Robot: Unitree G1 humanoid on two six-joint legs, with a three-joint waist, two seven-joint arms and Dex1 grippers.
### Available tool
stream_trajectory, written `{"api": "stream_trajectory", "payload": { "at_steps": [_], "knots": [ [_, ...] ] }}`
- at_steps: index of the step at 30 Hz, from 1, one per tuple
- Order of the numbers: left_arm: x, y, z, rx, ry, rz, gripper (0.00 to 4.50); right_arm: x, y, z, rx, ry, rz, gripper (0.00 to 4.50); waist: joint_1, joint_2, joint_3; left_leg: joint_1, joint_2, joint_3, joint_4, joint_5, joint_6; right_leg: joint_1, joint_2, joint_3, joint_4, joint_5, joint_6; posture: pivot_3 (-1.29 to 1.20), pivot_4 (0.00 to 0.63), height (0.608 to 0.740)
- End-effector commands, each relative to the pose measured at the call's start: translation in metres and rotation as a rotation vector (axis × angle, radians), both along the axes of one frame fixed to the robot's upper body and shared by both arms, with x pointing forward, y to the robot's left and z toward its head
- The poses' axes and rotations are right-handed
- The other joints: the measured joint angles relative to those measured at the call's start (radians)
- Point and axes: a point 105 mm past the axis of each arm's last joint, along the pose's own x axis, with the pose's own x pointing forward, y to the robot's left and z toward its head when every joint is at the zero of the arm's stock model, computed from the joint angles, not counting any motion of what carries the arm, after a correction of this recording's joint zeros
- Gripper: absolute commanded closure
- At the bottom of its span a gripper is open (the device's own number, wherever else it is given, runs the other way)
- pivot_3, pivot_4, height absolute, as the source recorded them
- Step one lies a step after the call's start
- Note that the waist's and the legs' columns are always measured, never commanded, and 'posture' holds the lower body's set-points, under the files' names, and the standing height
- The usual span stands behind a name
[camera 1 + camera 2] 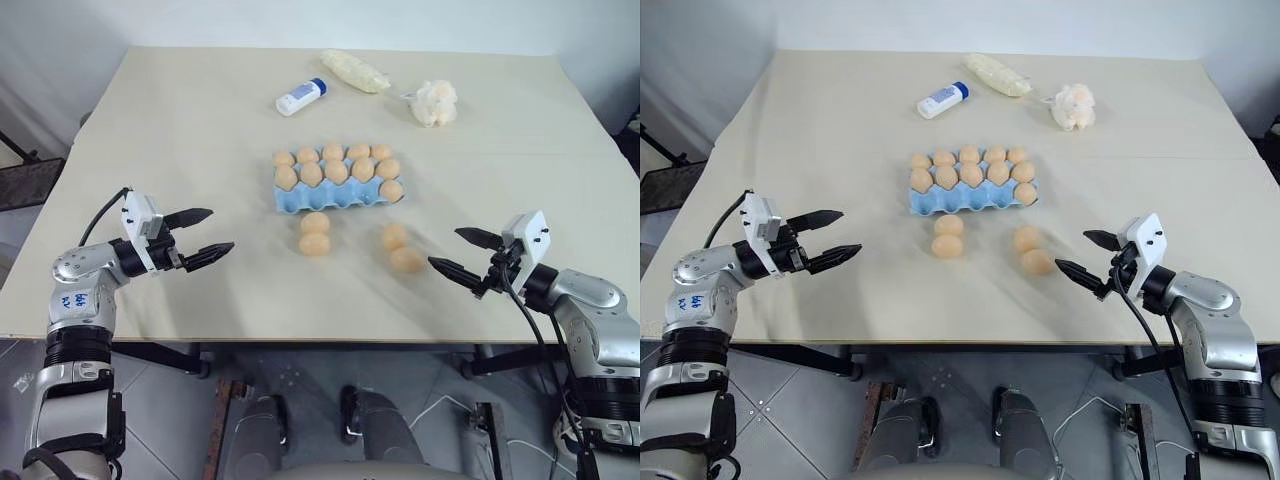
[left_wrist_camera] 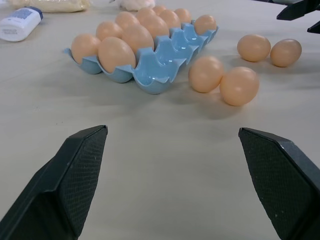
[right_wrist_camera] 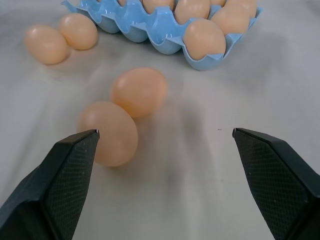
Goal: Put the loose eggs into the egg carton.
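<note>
Four loose eggs on the bench, in two pairs: left pair (image 1: 315, 234), one egg behind the other and touching; right pair (image 1: 400, 249), also touching, set slightly askew. Both pairs lie just in front of the egg carton (image 1: 335, 196), on the side toward the near edge, apart from its scalloped rim. One carton, light blue, near the bench centre; eleven eggs counted in it, filling the two back rows and the right-end cup of the front row; the other front cups stand empty and face the loose eggs. Left gripper (image 1: 203, 235) hovers above the near-left part of the bench, fingers spread wide, holding nothing, pointing across toward the left pair, well apart from it. Right gripper (image 1: 464, 254) on the near-right, fingers likewise spread and empty, pointing toward the right pair, which is near it; in the right wrist view those two eggs sit just off one fingertip. Bare bench surface between each gripper and its pair. Toward the far edge, well behind the carton: one white bottle with blue cap (image 1: 301, 97) lying on its side, one pale yellowish bag (image 1: 354, 71), one lumpy white wad (image 1: 434, 103).
</note>
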Motion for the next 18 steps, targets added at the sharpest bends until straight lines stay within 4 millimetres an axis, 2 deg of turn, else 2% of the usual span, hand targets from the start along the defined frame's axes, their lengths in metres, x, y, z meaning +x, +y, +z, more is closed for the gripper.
{"api": "stream_trajectory", "payload": {
  "at_steps": [1, 9, 14, 18],
  "knots": [
    [0.002, 0.001, 0.009, -0.006, -0.037, 0.002, 0.03, -0.001, -0.002, 0.013, -0.001, -0.051, 0.000, 0.00, 0.000, 0.000, 0.000, 0.000, 0.000, 0.000, 0.000, 0.000, 0.000, 0.000, 0.000, 0.000, 0.000, 0.000, 0.000, 0.00, 0.150, 0.740],
    [0.010, 0.000, 0.012, -0.010, -0.046, 0.044, 0.03, 0.000, -0.003, 0.019, 0.000, -0.066, -0.011, 0.00, 0.000, 0.000, 0.000, 0.000, 0.000, 0.000, 0.000, 0.000, 0.000, 0.000, 0.000, 0.000, 0.000, 0.000, 0.000, 0.00, 0.150, 0.740],
    [0.011, -0.002, 0.014, -0.013, -0.049, 0.035, 0.03, 0.005, -0.007, 0.021, 0.003, -0.029, -0.091, 0.00, 0.000, 0.000, 0.000, 0.000, 0.000, 0.000, 0.000, 0.000, 0.000, 0.000, 0.000, 0.000, 0.000, 0.000, 0.000, 0.00, 0.150, 0.740],
    [0.010, -0.003, 0.014, -0.010, -0.050, 0.018, 0.03, 0.002, -0.007, 0.033, 0.028, -0.039, -0.142, 0.00, 0.001, 0.000, 0.000, 0.000, 0.000, 0.000, 0.000, 0.000, 0.000, 0.000, 0.000, 0.000, 0.000, 0.000, 0.000, 0.00, 0.150, 0.740]
  ]
}}
